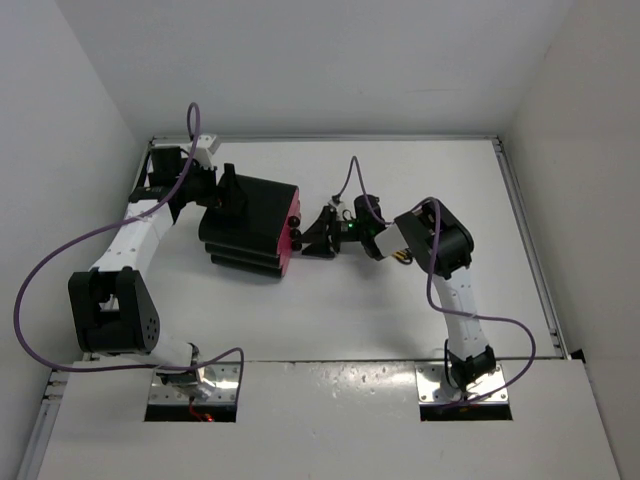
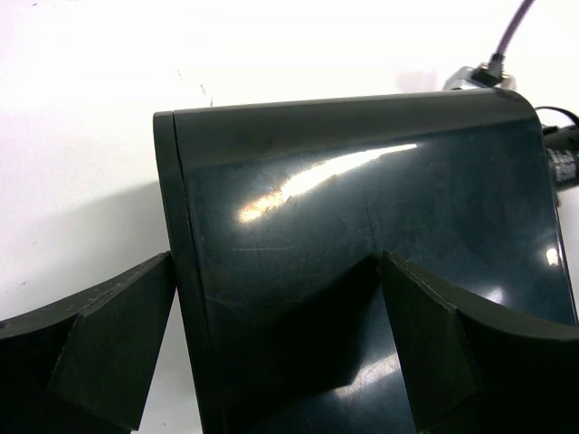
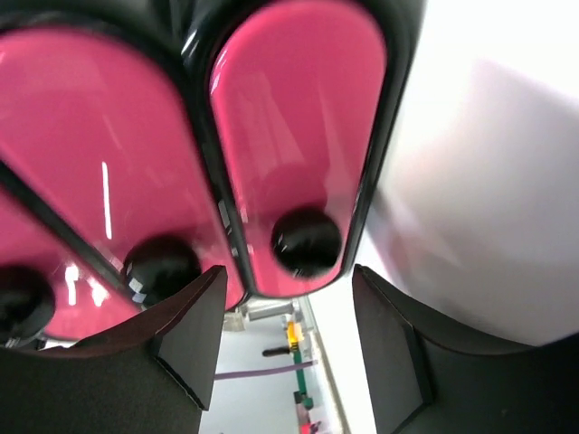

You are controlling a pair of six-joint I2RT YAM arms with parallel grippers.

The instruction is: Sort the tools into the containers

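Note:
The black drawer unit (image 1: 248, 225) lies on the table with its pink drawer fronts (image 1: 293, 236) facing right. All three drawers are shut. My left gripper (image 1: 228, 193) is open at the unit's back; in the left wrist view (image 2: 279, 262) one finger is outside the back edge and one over the glossy black wall (image 2: 362, 208). My right gripper (image 1: 318, 238) is open and empty just before the fronts. In the right wrist view (image 3: 288, 276) a round black knob (image 3: 306, 242) of one pink drawer (image 3: 298, 127) sits just ahead of the gap, untouched. No tool shows clearly.
Two more knobs (image 3: 161, 267) sit left of that one. A yellow-and-black bit (image 1: 402, 256) shows under the right wrist; I cannot tell what it is. White walls enclose the table on three sides. Purple cables loop from both arms.

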